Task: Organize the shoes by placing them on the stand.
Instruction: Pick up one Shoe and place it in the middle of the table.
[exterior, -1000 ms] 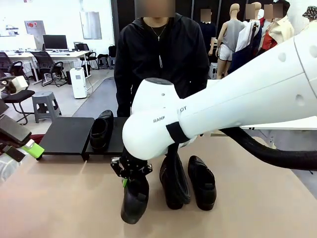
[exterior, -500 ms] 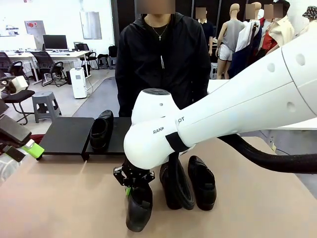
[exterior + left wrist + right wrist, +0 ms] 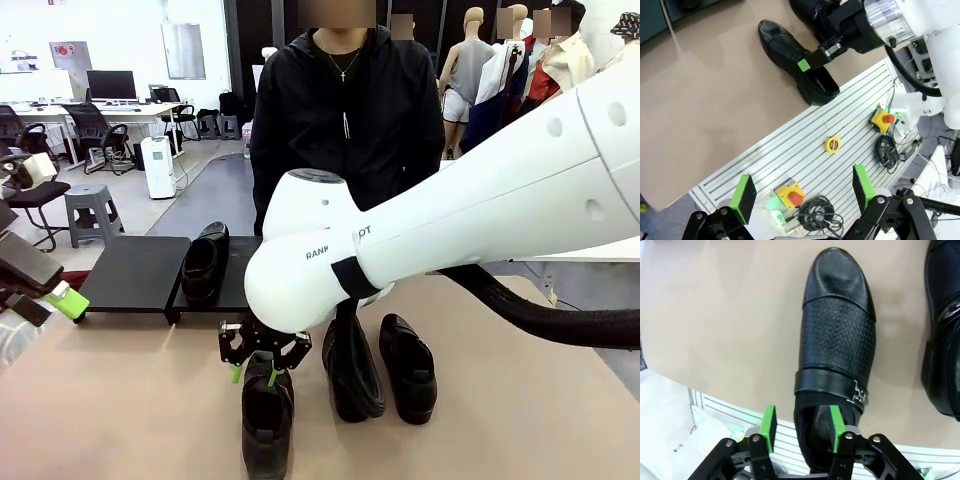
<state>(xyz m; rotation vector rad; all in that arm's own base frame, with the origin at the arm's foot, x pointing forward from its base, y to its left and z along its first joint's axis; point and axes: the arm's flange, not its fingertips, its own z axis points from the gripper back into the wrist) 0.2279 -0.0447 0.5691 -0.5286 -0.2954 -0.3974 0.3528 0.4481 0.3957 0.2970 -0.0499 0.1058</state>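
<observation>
Four black shoes, one stand of apparently two platforms, one person.

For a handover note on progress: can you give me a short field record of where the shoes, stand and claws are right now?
on stand: one dress shoe, on the stand, right platform
on table: middle shoe and right shoe side by side; buckled shoe nearest the robot
right claw: open, pads straddling the buckled shoe's side wall by the strap
left claw: open, holding nothing
person: standing at the far side
</observation>
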